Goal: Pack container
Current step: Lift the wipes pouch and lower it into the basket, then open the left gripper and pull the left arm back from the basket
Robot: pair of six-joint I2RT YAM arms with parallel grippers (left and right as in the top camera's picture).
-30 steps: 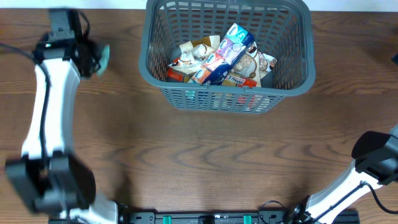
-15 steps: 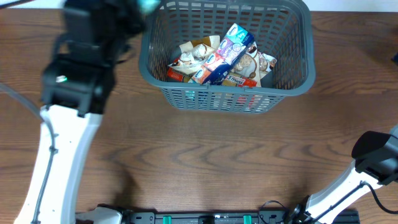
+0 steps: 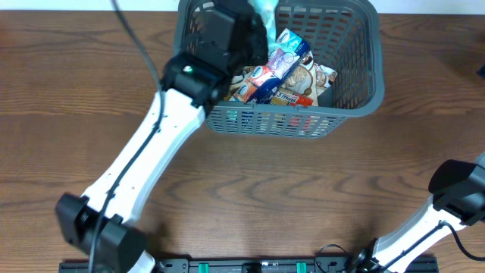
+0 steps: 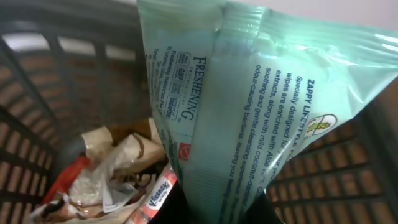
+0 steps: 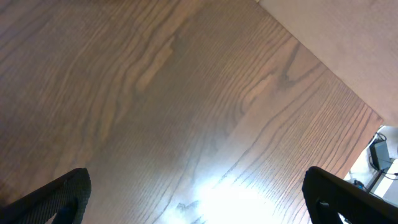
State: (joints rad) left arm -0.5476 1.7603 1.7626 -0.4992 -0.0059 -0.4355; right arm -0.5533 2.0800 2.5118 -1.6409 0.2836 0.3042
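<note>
The container (image 3: 356,105), a dark grey slotted basket, stands at the table's far middle with several snack and tissue packets (image 3: 276,64) heaped inside. My left gripper (image 3: 256,23) hangs over its left back part, shut on a mint-green wipes packet (image 4: 249,93) that dangles above the heap (image 4: 118,180). In the left wrist view the left gripper (image 4: 217,211) pinches the packet's lower end, with the basket's lattice wall (image 4: 37,112) behind. My right gripper (image 5: 199,205) stands wide open above bare wood, nothing between its fingers.
The right arm (image 3: 455,189) sits at the table's front right corner, far from the basket. Brown wooden tabletop (image 3: 250,189) spreads in front of the basket. A pale floor edge (image 5: 348,43) shows past the table in the right wrist view.
My left arm has swung from the far left of the table rightward over the basket, carrying the green wipes packet. The right arm has not moved.
</note>
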